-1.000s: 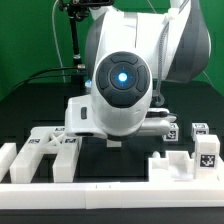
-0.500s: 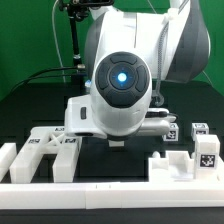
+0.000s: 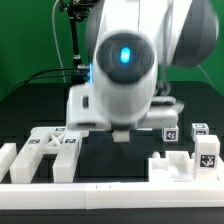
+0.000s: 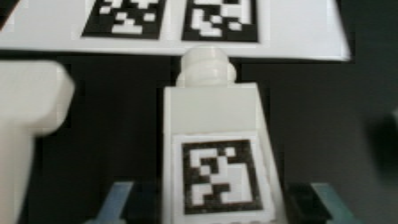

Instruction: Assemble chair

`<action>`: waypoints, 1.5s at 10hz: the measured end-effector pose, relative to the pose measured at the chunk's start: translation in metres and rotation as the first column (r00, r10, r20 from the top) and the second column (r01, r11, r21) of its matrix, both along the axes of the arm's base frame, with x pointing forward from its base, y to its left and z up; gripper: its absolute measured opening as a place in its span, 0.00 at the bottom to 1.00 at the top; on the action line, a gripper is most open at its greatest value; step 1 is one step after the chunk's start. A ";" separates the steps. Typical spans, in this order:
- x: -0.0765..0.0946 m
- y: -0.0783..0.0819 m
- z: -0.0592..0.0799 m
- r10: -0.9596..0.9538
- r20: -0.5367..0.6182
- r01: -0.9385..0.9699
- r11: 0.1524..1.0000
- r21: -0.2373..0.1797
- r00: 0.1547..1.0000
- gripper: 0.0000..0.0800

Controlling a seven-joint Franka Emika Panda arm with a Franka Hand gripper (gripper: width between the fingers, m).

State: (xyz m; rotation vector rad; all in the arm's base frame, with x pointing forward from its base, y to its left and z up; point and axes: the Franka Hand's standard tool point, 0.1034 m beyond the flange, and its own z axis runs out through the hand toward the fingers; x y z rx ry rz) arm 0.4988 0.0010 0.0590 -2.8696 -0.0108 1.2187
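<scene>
In the wrist view a white chair bar (image 4: 217, 130) with a rounded peg at its far end and a square tag on its face lies between my fingers (image 4: 121, 203). My gripper (image 4: 222, 205) is closed on the bar, holding it. A rounded white chair slab (image 4: 32, 110) lies beside the bar. In the exterior view my gripper (image 3: 120, 135) hangs over the dark table behind the parts. The bar is hidden there by the arm, all but its lower end below the gripper. Tagged chair parts lie at the exterior view's left (image 3: 45, 150) and right (image 3: 205, 150).
The marker board (image 4: 178, 25) with two tags lies just beyond the bar's peg. Small tagged cubes (image 3: 170, 133) sit at the exterior view's right. A long plain white rail (image 3: 100, 190) runs along the front. A black stand (image 3: 76, 40) and cables stand behind.
The arm has risen and shifted slightly towards the exterior view's right. It is blurred by motion now. The parts on the table have not moved.
</scene>
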 end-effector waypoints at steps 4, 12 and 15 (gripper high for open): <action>0.029 -0.002 0.018 -0.002 0.173 0.003 1.000 -0.002 0.985 0.36; 0.092 0.013 0.081 -0.078 0.756 0.076 0.996 0.038 0.650 0.36; 0.098 0.028 0.068 -0.038 0.899 0.069 0.998 0.008 0.435 0.36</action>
